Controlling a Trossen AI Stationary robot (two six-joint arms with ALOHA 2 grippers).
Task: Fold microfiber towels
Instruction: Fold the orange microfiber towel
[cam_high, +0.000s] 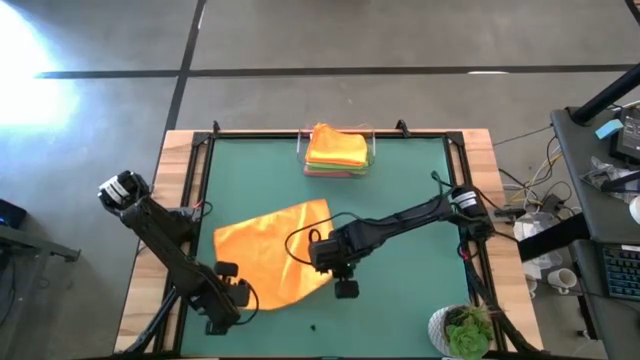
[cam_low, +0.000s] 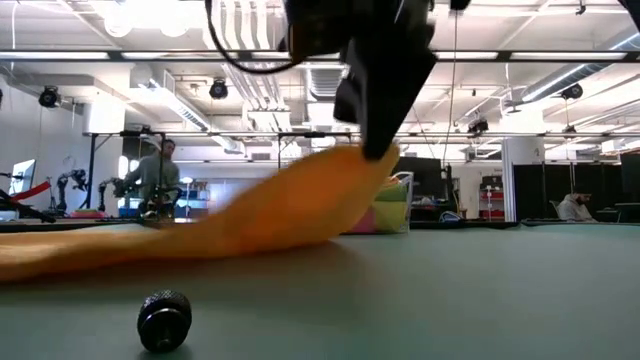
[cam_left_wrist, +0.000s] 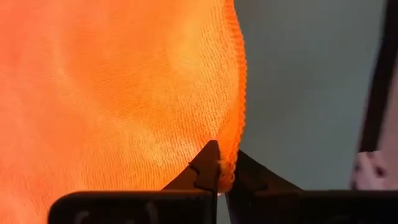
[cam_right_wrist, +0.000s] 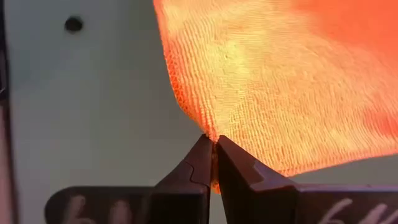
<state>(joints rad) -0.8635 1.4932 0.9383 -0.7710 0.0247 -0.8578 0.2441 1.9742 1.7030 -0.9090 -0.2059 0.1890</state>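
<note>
The orange towel (cam_high: 272, 250) lies spread on the mat, each near corner pinched in closed jaws: left gripper (cam_left_wrist: 221, 171) on one, right gripper (cam_right_wrist: 213, 155) on the other. We are starting the fold. Next, we judge, both corners lift together toward the far edge, beyond the grippers.

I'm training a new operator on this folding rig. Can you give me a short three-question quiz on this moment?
1. True or false: both claws are shut on the orange towel.
2. Where is the stack of folded towels? A. at the table's far edge, B. under the left claw, C. on the floor.
3. What small dark thing lies on the mat near the right claw?

Key: 1 true. 2 A. 3 a black knob.
</note>
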